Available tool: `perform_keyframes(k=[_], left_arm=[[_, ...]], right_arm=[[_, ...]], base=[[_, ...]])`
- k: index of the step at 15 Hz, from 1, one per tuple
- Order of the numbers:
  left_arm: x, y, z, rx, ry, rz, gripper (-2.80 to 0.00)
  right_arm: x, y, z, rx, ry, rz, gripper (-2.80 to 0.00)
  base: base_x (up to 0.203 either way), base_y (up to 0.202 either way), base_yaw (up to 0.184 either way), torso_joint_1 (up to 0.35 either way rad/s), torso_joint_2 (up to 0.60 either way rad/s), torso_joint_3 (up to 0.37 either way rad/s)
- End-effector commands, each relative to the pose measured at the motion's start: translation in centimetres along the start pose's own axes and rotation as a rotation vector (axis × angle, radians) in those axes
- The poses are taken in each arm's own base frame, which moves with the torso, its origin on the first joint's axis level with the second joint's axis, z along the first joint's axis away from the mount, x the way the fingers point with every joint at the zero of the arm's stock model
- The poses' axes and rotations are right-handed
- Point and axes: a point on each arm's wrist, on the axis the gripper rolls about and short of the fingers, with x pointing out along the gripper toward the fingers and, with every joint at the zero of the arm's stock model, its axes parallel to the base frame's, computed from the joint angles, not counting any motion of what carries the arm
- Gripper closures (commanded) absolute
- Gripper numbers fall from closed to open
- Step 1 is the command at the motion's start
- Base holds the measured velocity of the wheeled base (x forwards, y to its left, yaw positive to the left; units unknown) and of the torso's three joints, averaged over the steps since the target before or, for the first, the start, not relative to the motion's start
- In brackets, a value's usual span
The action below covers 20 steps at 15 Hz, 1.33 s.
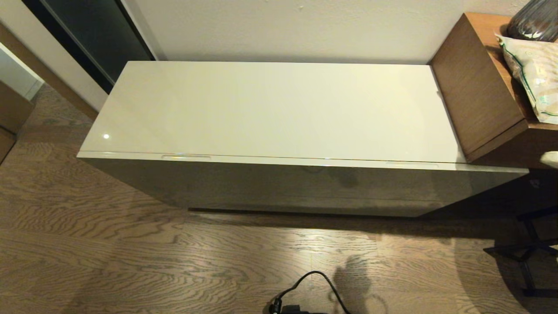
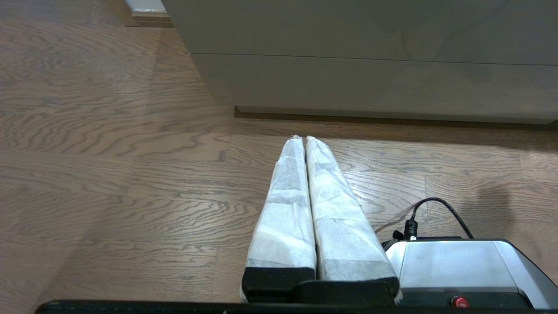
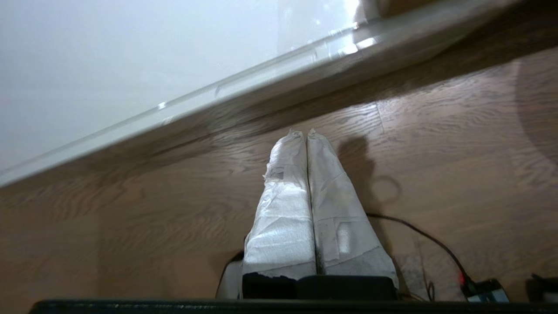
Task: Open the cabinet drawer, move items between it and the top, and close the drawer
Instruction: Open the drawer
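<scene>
**A:** What have you got on the head camera?

**B:** I see the long glossy cream slab that forms the cabinet top point(image 1: 270, 109) filling the middle, nothing resting on it. Below its front edge is the wide glossy beige cabinet drawer point(image 1: 305, 187), pushed in flush, its two slim handle slots point(image 1: 186, 156) showing at about ten and two o'clock of the front panel. No wrapped white slippers in any of my views, so they're not out in the open.

**A:** And the arms?

**B:** Neither shows on the head camera. My left gripper point(image 2: 304, 138) hangs low over the brown wood-grain floor point(image 2: 109, 174), its white-wrapped fingers point(image 2: 285, 205) pressed together tip to tip with nothing between them; the drawer's lower front sits at twelve o'clock of it, well apart. The right gripper point(image 3: 305, 131) is the same – clenched, empty – above the floor, with the cabinet's shiny front edge point(image 3: 270, 74) running across from nine towards one o'clock, apart from the tips.

**A:** Anything else around?

**B:** A taller brown wooden desk point(image 1: 475, 87) butts against the top at three o'clock, carrying a crinkled pale plastic packet point(image 1: 532, 74) and a dark ribbed vase point(image 1: 534, 19). A black cable point(image 1: 314, 283) loops on the floor at six o'clock, beside the robot's grey base point(image 2: 457, 270).
</scene>
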Motion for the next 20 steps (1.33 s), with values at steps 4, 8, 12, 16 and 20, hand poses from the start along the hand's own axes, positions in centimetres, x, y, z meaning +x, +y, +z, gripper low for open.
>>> perform_keyframes(k=[4,8,12,16,20], left_arm=[[0.0,0.0,0.0,0.000,0.002,0.000,0.00],[0.0,0.0,0.0,0.000,0.002,0.000,0.00],[0.0,0.0,0.0,0.000,0.002,0.000,0.00],[0.0,0.0,0.0,0.000,0.002,0.001,0.00],[0.0,0.0,0.0,0.000,0.002,0.000,0.00]], right_arm=[[13.1,-0.3,-2.5,0.011,0.153,-0.089,0.00],[15.2,-0.3,-3.1,0.055,0.153,-0.094,0.00],[15.8,0.3,-2.8,0.058,0.147,-0.079,0.00],[16.9,0.6,-3.1,0.074,0.160,-0.078,0.00],[18.0,1.2,-3.3,0.097,0.141,-0.052,0.00]], base=[[0.000,0.000,0.000,0.000,0.00,0.000],[0.000,0.000,0.000,0.000,0.00,0.000],[0.000,0.000,0.000,0.000,0.00,0.000],[0.000,0.000,0.000,0.000,0.00,0.000],[0.000,0.000,0.000,0.000,0.00,0.000]])
